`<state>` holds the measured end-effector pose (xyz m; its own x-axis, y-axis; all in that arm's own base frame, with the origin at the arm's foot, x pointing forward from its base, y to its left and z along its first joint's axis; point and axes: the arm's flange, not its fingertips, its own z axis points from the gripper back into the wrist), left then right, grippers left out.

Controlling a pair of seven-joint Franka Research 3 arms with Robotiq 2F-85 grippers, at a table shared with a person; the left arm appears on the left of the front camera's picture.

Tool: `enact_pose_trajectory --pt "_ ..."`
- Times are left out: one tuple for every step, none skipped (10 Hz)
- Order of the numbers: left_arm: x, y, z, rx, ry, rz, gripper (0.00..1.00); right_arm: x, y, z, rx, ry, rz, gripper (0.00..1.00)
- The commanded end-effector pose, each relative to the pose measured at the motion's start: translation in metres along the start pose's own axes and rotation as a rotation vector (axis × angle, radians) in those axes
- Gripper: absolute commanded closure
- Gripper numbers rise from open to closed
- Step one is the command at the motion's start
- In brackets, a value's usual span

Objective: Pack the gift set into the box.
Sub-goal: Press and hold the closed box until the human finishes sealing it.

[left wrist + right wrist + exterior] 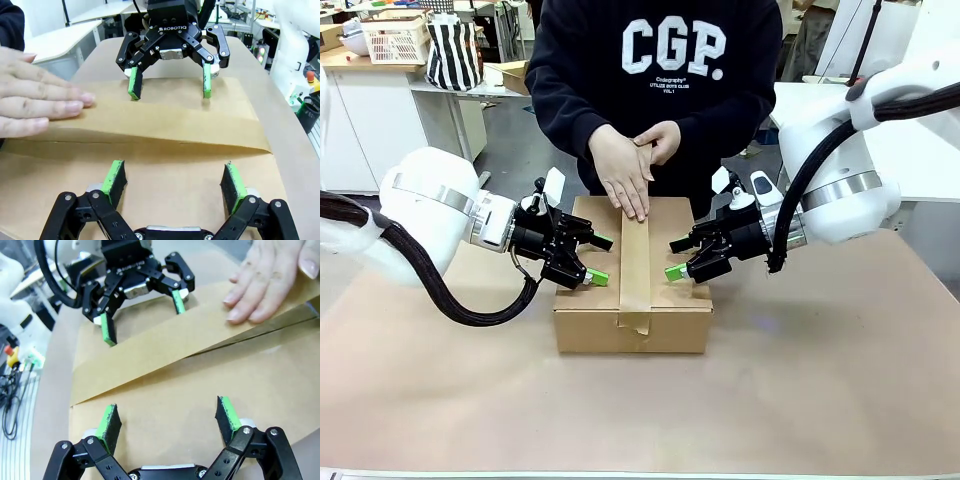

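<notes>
Front view shows the box [632,290] closed near the middle of the table [840,380], nearer the person's far edge, its long axis running from the person's side to the near side, the tape strip [636,262] running along it from far edge to near. The left gripper [596,260] and right gripper [678,258] rest fingers apart, clamping nothing, on the flaps. The risk, I judge: if either lifts while the person's hand [623,172] smooths, a flap springs and the tape wrinkles.

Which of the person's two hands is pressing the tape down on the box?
The flat, outstretched hand, fingers pointing along the tape on the box. The other hand rests farther back, by its wrist.
</notes>
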<state>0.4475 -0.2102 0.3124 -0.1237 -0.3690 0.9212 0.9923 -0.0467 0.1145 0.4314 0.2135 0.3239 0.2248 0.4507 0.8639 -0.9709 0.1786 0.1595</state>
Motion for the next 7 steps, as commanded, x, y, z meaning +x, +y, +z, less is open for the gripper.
enact_pose_trajectory --pt "-0.0025 -0.0011 -0.0008 -0.003 0.002 0.004 0.00 -0.0038 0.0005 -0.0011 0.000 0.005 -0.006 0.00" --pt "-0.0025 -0.0011 -0.0008 -0.003 0.002 0.004 0.00 -0.0038 0.0005 -0.0011 0.000 0.005 -0.006 0.00" --pt "-0.0025 -0.0011 -0.0008 -0.003 0.002 0.004 0.00 -0.0038 0.0005 -0.0011 0.000 0.005 -0.006 0.00" --pt "-0.0025 -0.0011 -0.0008 -0.003 0.002 0.004 0.00 -0.0038 0.0005 -0.0011 0.000 0.005 -0.006 0.00" --pt "-0.0025 -0.0011 -0.0008 -0.003 0.002 0.004 0.00 -0.0038 0.0005 -0.0011 0.000 0.005 -0.006 0.00" --pt "-0.0025 -0.0011 -0.0008 -0.003 0.002 0.004 0.00 -0.0038 0.0005 -0.0011 0.000 0.005 -0.006 0.00" --pt "-0.0025 -0.0011 -0.0008 -0.003 0.002 0.004 0.00 -0.0038 0.0005 -0.0011 0.000 0.005 -0.006 0.00"
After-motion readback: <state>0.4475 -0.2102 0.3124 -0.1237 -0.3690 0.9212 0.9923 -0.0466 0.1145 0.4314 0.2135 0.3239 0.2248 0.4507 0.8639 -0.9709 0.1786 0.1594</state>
